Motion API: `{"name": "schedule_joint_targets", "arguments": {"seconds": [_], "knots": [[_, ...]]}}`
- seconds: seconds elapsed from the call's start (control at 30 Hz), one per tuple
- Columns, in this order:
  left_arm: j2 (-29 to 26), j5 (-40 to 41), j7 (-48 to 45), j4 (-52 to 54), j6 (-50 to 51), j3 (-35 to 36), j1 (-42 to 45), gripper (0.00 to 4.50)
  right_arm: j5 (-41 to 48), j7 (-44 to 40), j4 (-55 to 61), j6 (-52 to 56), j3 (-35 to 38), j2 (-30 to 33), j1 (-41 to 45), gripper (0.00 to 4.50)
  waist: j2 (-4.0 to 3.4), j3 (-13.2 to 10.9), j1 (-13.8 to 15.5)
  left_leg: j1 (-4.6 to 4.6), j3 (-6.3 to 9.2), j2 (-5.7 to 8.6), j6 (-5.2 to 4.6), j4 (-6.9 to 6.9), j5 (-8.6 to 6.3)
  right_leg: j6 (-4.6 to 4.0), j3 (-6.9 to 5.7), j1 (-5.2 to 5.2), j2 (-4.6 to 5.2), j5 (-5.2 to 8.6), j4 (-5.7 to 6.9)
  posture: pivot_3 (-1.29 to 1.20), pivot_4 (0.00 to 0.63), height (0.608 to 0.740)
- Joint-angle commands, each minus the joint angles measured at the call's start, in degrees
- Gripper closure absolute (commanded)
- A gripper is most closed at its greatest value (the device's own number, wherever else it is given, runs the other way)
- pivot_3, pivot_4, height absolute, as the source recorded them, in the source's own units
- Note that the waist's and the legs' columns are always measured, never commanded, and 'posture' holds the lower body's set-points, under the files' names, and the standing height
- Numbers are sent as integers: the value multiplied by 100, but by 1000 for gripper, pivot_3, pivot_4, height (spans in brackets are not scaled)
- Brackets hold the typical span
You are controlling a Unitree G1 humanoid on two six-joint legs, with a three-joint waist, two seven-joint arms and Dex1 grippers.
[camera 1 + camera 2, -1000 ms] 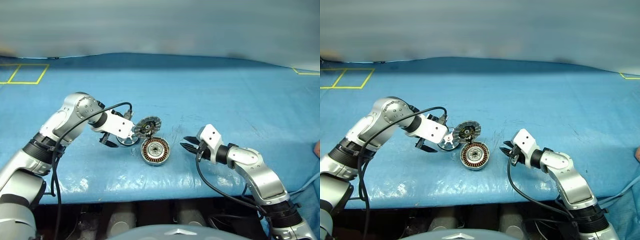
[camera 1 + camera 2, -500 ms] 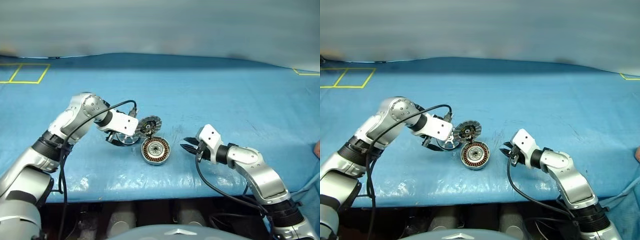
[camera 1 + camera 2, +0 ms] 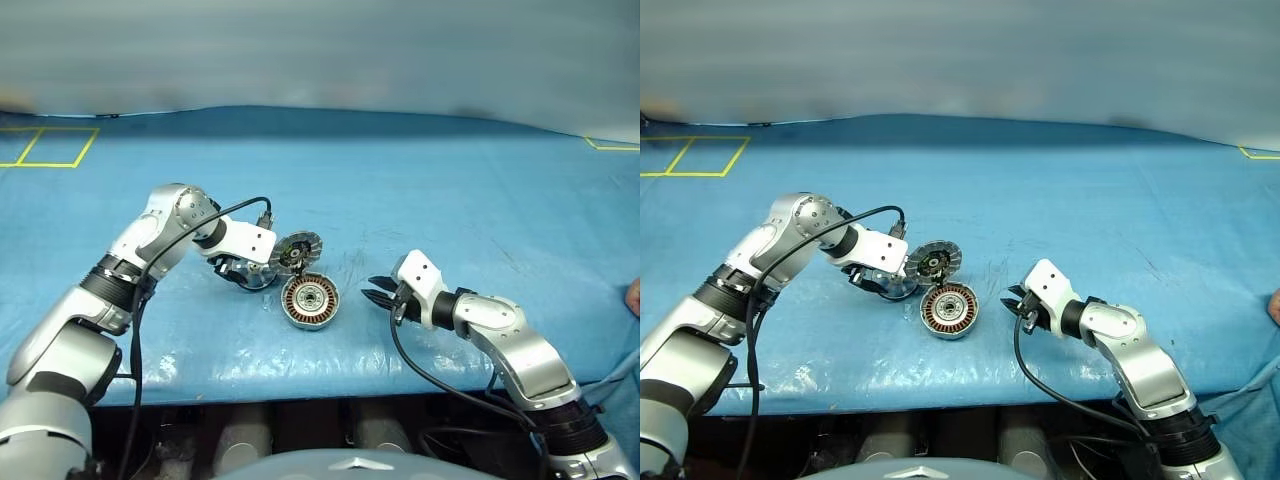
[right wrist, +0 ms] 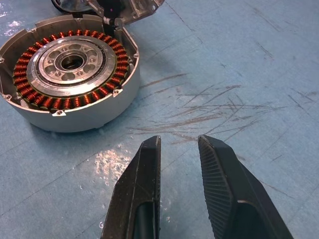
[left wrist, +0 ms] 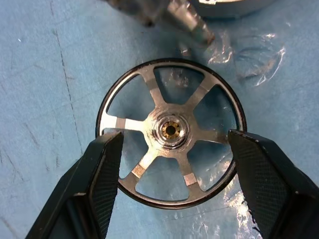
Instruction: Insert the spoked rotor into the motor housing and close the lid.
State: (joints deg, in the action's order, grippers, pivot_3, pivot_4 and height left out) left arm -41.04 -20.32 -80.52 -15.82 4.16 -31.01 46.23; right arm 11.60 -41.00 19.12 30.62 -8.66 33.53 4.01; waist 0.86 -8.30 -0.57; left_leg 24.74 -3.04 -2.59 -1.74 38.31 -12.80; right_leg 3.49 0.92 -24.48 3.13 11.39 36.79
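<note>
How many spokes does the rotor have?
6. In the left wrist view the rotor lies flat on the blue sheet, all six spokes radiating from its hub, between the left gripper's fingers. None looks hidden.

Rotor (image 5: 171,131): black ring, silver spokes and hub, flat on blue mat, beside the housing.
Housing (image 4: 70,77): round silver-grey shell, copper windings exposed, open side up.
Lid (image 3: 297,249): ribbed disc, dark centre, tilted up open at housing's rim.

Housing (image 3: 310,301), rotor (image 5: 170,132) on blue table (image 3: 420,190)
</note>
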Motion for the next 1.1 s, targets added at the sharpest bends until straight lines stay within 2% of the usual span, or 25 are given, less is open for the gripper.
{"name": "schedule_joint_targets", "arguments": {"seconds": [0.03,0.33,0.37,0.43,0.87,1.1], "knots": [[74,-131,149,-140,-132,21,169,957,10,19,234,-5,77,50,14,3235,0,0,8,0,1,0,0,0,0,0,0,0,0,0,0,0,150,740],[217,-262,297,-452,-297,4,136,957,-9,48,207,-20,69,40,58,3235,0,1,14,-4,2,0,0,14,0,0,0,7,0,0,8,0,150,740],[230,-271,312,-481,-314,3,133,1340,-5,50,208,-20,67,33,56,3235,-1,1,15,-5,3,0,0,17,0,0,0,8,0,0,10,0,150,740],[248,-265,293,-509,-276,15,130,1823,-8,57,208,-24,58,24,42,3235,-1,1,18,-5,4,-1,0,25,1,1,-1,9,0,0,13,0,150,740],[277,-269,179,-658,-302,79,428,1823,-101,149,43,-119,34,-37,92,3235,-1,1,11,6,7,-2,-1,44,0,3,-2,9,0,-2,16,0,150,740],[342,-337,492,-886,-406,149,562,1823,-128,130,-27,-180,27,-62,74,3235,0,0,10,16,8,-1,-1,44,0,4,-2,2,0,-2,15,0,150,740]]}}
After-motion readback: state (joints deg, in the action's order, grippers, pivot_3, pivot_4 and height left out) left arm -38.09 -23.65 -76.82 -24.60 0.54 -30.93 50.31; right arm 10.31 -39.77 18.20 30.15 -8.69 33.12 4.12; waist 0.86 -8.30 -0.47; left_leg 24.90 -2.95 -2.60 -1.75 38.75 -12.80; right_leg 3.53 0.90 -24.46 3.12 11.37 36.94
